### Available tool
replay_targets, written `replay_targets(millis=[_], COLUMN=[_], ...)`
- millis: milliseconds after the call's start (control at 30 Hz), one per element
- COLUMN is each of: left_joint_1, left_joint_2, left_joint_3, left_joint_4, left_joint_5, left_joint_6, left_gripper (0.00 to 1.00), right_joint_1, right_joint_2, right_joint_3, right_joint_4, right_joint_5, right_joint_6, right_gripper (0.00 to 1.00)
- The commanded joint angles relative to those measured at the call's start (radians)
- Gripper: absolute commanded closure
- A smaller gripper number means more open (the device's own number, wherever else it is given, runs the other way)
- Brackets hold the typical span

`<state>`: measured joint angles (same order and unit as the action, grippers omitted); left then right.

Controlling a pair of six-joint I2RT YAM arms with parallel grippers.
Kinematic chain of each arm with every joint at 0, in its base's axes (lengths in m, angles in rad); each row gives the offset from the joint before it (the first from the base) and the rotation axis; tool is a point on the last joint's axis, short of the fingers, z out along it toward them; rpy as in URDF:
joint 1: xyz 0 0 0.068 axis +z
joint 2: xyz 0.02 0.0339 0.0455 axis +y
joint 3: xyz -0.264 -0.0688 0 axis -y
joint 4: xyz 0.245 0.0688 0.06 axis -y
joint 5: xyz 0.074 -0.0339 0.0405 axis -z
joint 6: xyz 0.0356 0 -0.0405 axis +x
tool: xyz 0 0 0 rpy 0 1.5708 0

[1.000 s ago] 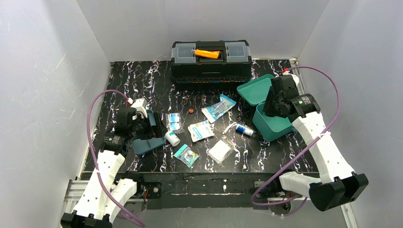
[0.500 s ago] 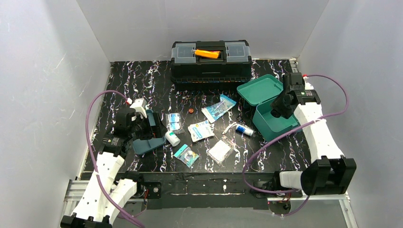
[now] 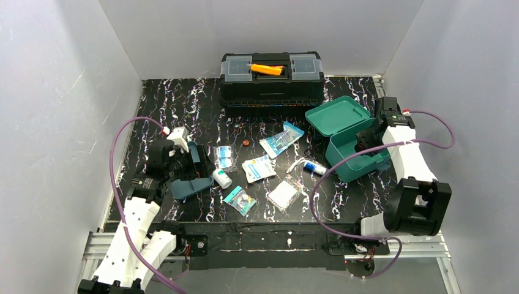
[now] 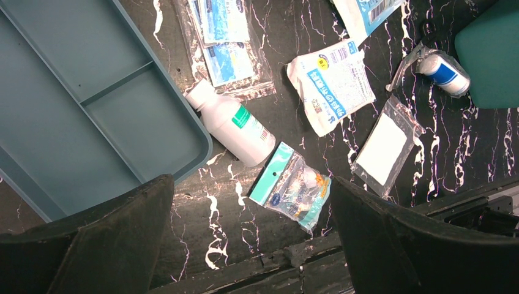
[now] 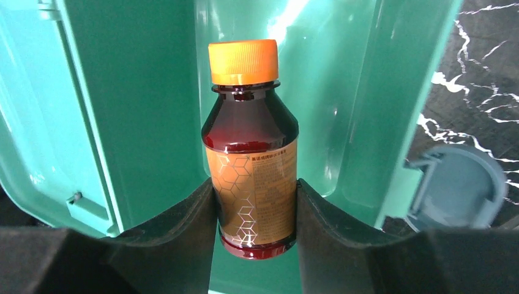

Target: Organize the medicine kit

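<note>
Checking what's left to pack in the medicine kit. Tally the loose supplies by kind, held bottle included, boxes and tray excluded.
Packets: 5, namely blue sachet bag, white pouch, blue-white pouch, teal-header packet, white pad bag
Bottles: 2, white bottle on the table, brown bottle in the right fingers
Small blue-white cylinder: 1
Small dark round piece: 1
Black-handled scissors: 1
Total: 10

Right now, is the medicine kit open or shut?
Open. The medicine kit has its lid swung back, and the right wrist view looks into its teal interior.
</note>
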<state>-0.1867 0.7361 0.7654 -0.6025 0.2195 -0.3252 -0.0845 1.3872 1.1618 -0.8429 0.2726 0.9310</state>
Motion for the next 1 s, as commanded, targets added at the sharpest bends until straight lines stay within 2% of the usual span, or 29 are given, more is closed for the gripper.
replay_targets(millis=[0,300,567,967], left_joint_1=[0.002,0.001,0.002,0.001], left_joint_2=[-0.005,0.003,0.016,0.021], left_joint_3=[0.000,0.000,0.000,0.001], left_joint_4=[-0.002,-0.005,-0.006,-0.006], left_joint_5=[0.008,0.000,0.003,0.003], left_joint_6=[0.001,0.001,0.002,0.003], left_gripper=[0.00,0.01,0.00,0.00], right_joint_1=[-0.021,-0.032,-0.035,-0.035], right_joint_2=[0.056,0.185,0.268,0.301], right_joint_3=[-0.009,0.018,0.032,0.044], right_joint_4=[0.066,0.094,0.136,0.165], right_joint_5=[-0.052,-0.065,-0.087,-0.068], right_joint_6=[0.066,0.088,0.102,0.075], right_gripper=[0.86,0.85,0.79,0.49])
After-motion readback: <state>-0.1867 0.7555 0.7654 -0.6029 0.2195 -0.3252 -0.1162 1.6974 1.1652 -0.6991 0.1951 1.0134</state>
